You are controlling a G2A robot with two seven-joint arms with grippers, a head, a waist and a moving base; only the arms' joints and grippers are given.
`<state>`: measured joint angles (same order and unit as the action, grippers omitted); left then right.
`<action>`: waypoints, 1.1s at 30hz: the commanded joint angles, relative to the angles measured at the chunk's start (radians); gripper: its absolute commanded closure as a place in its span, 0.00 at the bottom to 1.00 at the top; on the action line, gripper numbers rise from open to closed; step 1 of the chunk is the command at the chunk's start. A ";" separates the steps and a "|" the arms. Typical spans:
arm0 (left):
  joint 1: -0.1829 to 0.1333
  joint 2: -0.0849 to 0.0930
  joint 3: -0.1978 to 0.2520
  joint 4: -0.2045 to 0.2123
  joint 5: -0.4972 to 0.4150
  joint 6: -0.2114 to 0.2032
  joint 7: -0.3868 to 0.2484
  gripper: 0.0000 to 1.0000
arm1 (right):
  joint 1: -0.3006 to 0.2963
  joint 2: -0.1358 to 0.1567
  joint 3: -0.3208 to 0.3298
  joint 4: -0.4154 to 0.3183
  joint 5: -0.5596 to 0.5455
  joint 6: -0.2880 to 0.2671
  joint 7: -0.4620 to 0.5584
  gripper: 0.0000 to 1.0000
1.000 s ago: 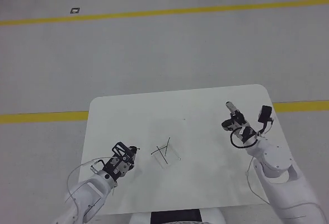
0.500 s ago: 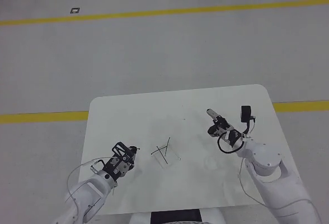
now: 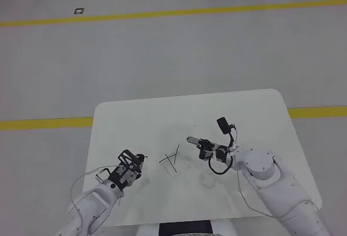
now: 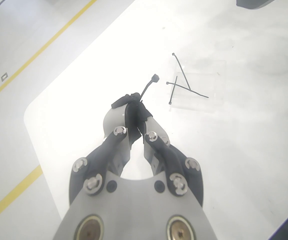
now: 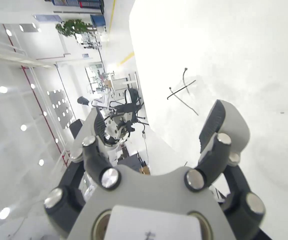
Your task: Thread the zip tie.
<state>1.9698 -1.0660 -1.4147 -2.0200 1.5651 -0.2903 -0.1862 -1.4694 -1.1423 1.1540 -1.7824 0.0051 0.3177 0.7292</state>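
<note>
My left gripper (image 4: pixel 136 106) is shut on a black zip tie (image 4: pixel 149 84), whose head sticks out past the fingertips. In the top view this gripper (image 3: pixel 137 160) hangs over the table's front left part. Three loose black zip ties (image 3: pixel 172 158) lie crossed near the table's middle, also seen as a crossed pile (image 4: pixel 184 86) to the right of the held tie. My right gripper (image 3: pixel 192 141) is open just right of the pile and points toward it. Its own wrist view shows the fingers (image 5: pixel 214 123) spread wide with nothing between them, the loose ties (image 5: pixel 184 88) lying beyond.
The white table (image 3: pixel 138 118) has rounded corners and bare surface all around the pile. A thin clear sheet (image 4: pixel 209 81) lies under the loose ties. Grey floor with yellow lines (image 3: pixel 38 124) surrounds the table.
My right arm has swept left from the table's right side to just beside the loose ties, staying open. The left arm and its held tie have kept still.
</note>
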 commanded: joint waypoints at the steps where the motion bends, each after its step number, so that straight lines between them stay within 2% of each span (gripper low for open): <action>1: 0.000 0.000 0.000 0.000 0.000 0.000 0.000 1.00 | 0.003 0.000 -0.003 0.000 0.000 -0.001 0.008 0.00; 9: 0.000 0.000 0.000 0.000 0.000 0.000 0.000 1.00 | 0.000 0.000 -0.008 0.000 0.004 -0.008 0.010 0.00; 11: 0.000 0.000 0.000 0.000 0.000 0.000 0.000 1.00 | 0.002 -0.001 -0.021 0.001 0.035 -0.023 0.058 0.00; 15: 0.000 0.000 0.000 0.000 0.000 0.000 0.000 1.00 | 0.051 -0.001 -0.052 0.027 0.091 0.022 0.197 0.00; 20: 0.000 0.000 0.000 0.000 0.000 0.000 0.000 1.00 | 0.131 -0.009 -0.111 0.109 0.190 0.022 0.304 0.00; 25: 0.000 0.000 0.000 0.000 0.000 0.000 0.000 1.00 | 0.197 -0.019 -0.167 0.209 0.321 0.022 0.311 0.00; 33: 0.000 0.000 0.000 0.000 0.000 0.000 0.000 1.00 | 0.197 -0.019 -0.167 0.209 0.321 0.022 0.311 0.00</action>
<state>1.9698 -1.0660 -1.4147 -2.0200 1.5651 -0.2903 -0.1862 -1.2721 -1.1612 0.9867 -1.5732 0.3260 0.3400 1.0404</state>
